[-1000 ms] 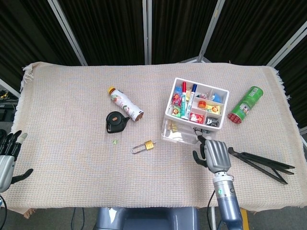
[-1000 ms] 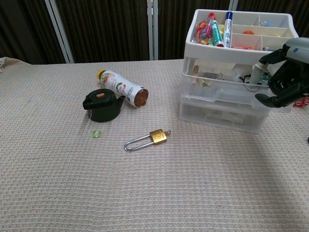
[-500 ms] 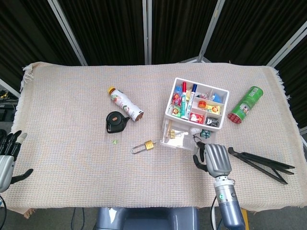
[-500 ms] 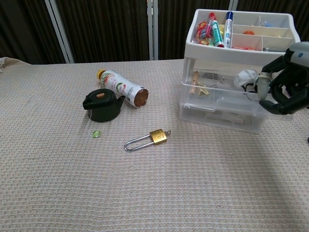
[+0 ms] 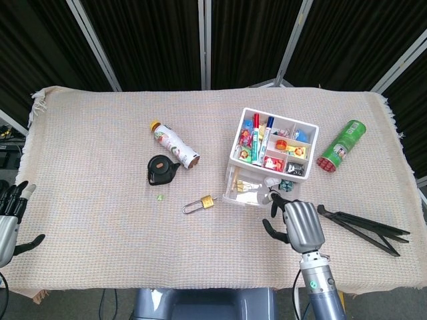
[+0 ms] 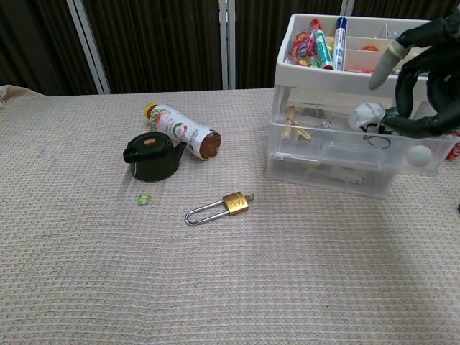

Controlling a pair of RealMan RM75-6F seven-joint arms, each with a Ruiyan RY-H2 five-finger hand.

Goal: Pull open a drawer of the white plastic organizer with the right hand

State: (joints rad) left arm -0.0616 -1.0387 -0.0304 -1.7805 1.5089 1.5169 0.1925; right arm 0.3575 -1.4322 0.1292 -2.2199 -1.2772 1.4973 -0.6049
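Observation:
The white plastic organizer (image 5: 236, 148) (image 6: 316, 77) stands right of centre, its top tray full of pens and small items. Its clear upper drawer (image 5: 247, 193) (image 6: 327, 147) is pulled out toward the front edge and shows clips and small parts inside. My right hand (image 5: 298, 223) (image 6: 425, 79) is just in front of the drawer's right corner. Its fingers are spread and curved and hold nothing. I cannot tell whether a fingertip still touches the drawer rim. My left hand (image 5: 9, 219) hovers open above the table's left front edge, far from everything.
Left of the organizer are a lying bottle (image 5: 173, 143) (image 6: 181, 129), a small black teapot, a brass padlock (image 5: 200, 203) (image 6: 223, 206) and a tiny green bead (image 5: 160, 197). A green can (image 5: 342, 145) and black folded legs (image 5: 363, 227) lie to the right.
The upper drawer has slid out toward the front. My right hand drew back with it, then let go and rose, its fingers spreading. The left hand stayed put.

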